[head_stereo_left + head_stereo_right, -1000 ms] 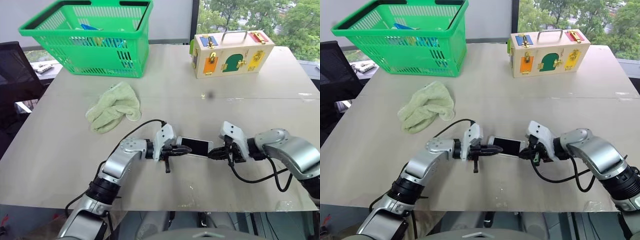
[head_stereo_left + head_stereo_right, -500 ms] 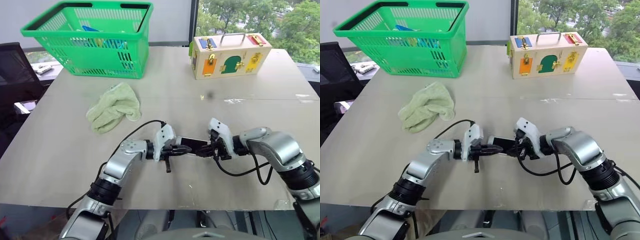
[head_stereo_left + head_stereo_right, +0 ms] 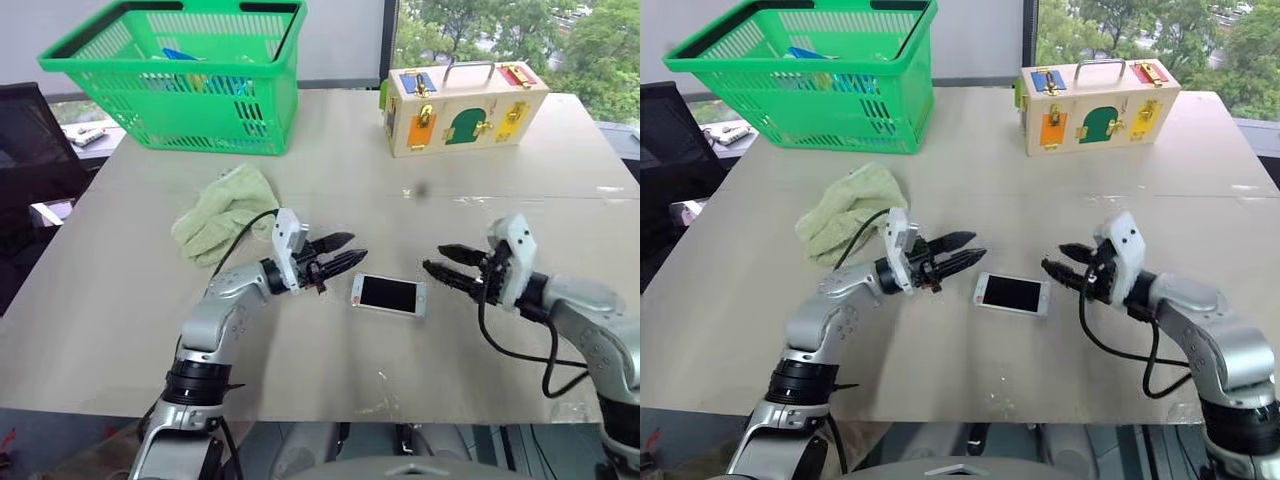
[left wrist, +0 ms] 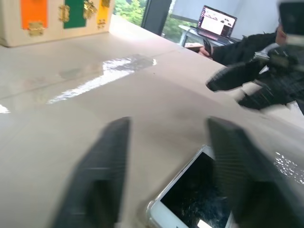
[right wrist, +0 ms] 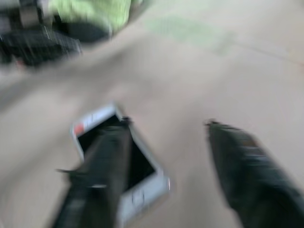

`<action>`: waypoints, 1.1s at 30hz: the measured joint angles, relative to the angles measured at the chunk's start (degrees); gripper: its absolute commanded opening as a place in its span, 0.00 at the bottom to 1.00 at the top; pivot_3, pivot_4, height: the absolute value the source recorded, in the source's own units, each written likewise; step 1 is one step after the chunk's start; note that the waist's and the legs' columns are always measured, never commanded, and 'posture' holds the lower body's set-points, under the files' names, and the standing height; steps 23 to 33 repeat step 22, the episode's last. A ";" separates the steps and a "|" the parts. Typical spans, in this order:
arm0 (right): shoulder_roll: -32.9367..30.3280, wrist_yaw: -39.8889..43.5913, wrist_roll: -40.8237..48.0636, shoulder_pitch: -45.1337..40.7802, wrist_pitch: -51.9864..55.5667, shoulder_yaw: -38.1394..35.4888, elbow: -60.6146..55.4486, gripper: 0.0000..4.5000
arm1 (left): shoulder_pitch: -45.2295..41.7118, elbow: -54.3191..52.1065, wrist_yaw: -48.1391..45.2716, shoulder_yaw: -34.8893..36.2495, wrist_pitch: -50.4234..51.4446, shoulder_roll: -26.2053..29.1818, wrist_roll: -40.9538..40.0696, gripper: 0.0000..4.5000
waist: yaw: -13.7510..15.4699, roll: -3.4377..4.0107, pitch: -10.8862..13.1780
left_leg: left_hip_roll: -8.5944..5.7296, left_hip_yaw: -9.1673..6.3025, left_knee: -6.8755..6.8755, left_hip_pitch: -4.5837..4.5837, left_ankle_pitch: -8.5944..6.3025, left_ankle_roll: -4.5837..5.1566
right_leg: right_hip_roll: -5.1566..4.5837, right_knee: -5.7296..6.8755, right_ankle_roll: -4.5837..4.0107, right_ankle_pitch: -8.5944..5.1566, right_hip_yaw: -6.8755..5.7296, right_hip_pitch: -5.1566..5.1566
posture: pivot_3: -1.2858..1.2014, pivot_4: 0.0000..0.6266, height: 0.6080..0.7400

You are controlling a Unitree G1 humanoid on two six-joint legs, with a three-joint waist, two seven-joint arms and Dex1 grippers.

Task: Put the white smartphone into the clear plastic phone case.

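Both grippers, left [image 3: 340,252] and right [image 3: 445,267], hang open, empty, flanking the flat white black-screened smartphone [image 3: 389,294]; seating looks finished; check the edges next.

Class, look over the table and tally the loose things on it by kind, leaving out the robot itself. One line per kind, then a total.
Green basket: 1
Wooden latch box: 1
Pale green cloth: 1
White smartphone: 1
Total: 4
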 measured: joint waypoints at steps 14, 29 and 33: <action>-6.12 6.53 0.87 27.34 -11.51 -20.50 -7.13 1.00 | 17.04 -8.57 -4.40 7.69 2.15 13.95 -3.70 0.98 | 0.11 0.12 0.09 | 0.12 0.13 -0.02 0.12 -0.15 -0.21 | 0.03 0.00 -0.02 -0.27 0.17 0.06 | 0.52 0.24 1.00; -3.04 6.20 1.78 32.20 -14.29 -24.06 -6.63 1.00 | 19.53 -10.45 0.74 12.26 2.33 13.75 -4.25 0.98 | 0.10 0.13 0.09 | 0.19 0.16 -0.03 0.13 -0.15 -0.22 | 0.04 0.01 -0.03 -0.28 0.17 0.04 | 0.52 0.24 1.00; -3.04 6.20 1.78 32.20 -14.29 -24.06 -6.63 1.00 | 19.53 -10.45 0.74 12.26 2.33 13.75 -4.25 0.98 | 0.10 0.13 0.09 | 0.19 0.16 -0.03 0.13 -0.15 -0.22 | 0.04 0.01 -0.03 -0.28 0.17 0.04 | 0.52 0.24 1.00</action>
